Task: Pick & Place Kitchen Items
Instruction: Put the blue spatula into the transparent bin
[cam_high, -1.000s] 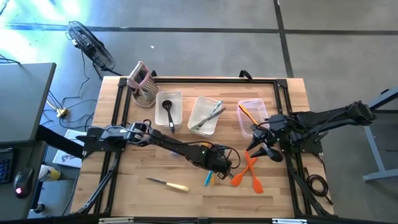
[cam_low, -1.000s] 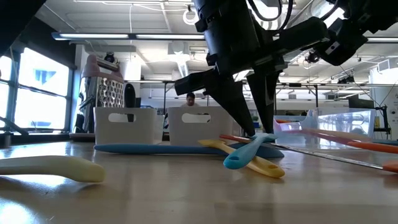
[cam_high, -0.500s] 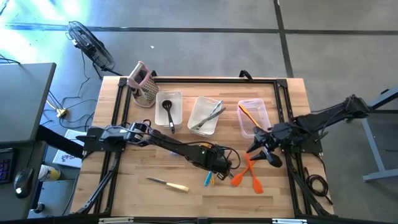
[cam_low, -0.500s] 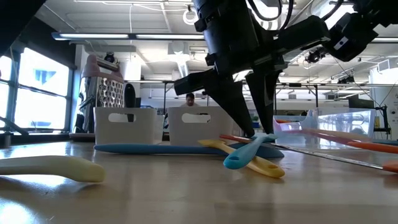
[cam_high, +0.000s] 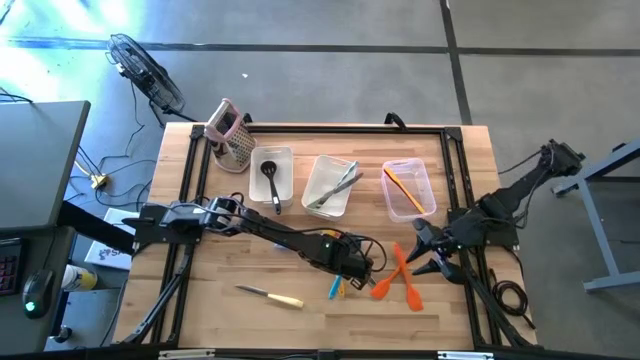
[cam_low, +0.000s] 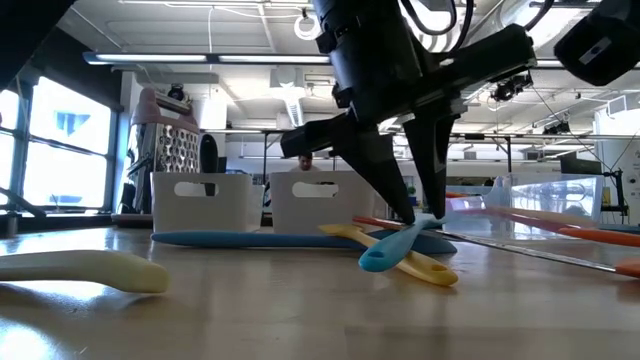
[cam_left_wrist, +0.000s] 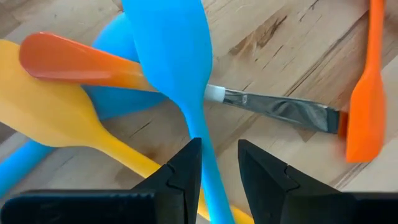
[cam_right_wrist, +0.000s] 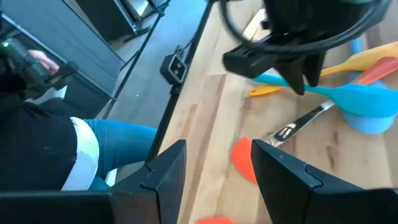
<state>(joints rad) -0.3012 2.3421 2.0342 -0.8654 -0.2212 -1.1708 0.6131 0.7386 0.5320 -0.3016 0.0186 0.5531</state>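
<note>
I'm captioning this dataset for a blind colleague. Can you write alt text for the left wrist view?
The left gripper has its two dark fingers on either side of a blue spatula handle on the wooden table. The blue spatula lies across an orange-handled knife and a yellow spatula; an orange spatula lies beside them.
</note>
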